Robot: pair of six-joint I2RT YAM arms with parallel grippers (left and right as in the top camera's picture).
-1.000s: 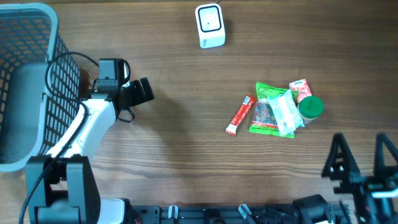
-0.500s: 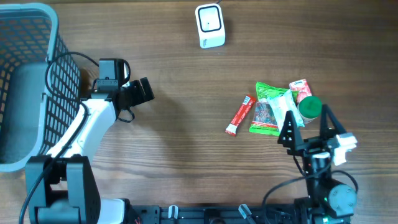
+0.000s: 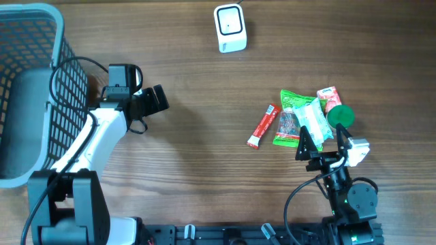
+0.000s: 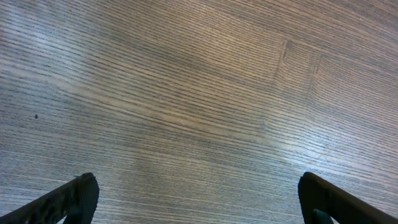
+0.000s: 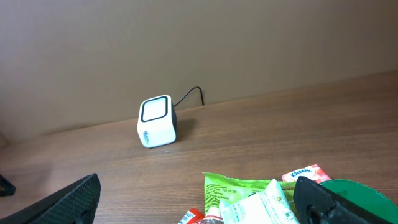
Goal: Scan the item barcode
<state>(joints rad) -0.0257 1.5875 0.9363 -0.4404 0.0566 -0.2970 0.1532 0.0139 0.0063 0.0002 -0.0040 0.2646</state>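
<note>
Wood-grain table [image 3: 204, 170] fills my overhead view, with a plain brown wall behind it in the right wrist camera. The biggest thing on it is the blue-grey wire basket [image 3: 27, 102] at the left edge. Next to the basket lies the left arm, its left fingers [image 3: 151, 102] spread wide over bare wood and holding nothing. The right fingers [image 3: 321, 141] are just as wide apart and empty, poised at the near edge of the pile of items [image 3: 306, 121], which sits right of centre. The scanner [image 3: 229, 27], a small white cube with a cable, stands well apart from the pile at the far edge.

Within the pile, a green pouch [image 3: 291, 102] lies partly under a clear pack [image 3: 315, 122]. A green-lidded tub [image 3: 340, 116] touches their right side, with a small red-and-white packet [image 3: 328, 96] just behind it. A red stick sachet [image 3: 263, 126] lies just beside the pouch on its left.

Nothing is lifted yet, so I judge the pick comes first, and the overlap worries me. With such a wide spread I could close on two packs at once, or nudge the tub so it rolls off. The flat packs may slip out of a shallow pinch. I can't see any barcode from here, so whatever I carry could reach the scanner with the wrong side facing it.
</note>
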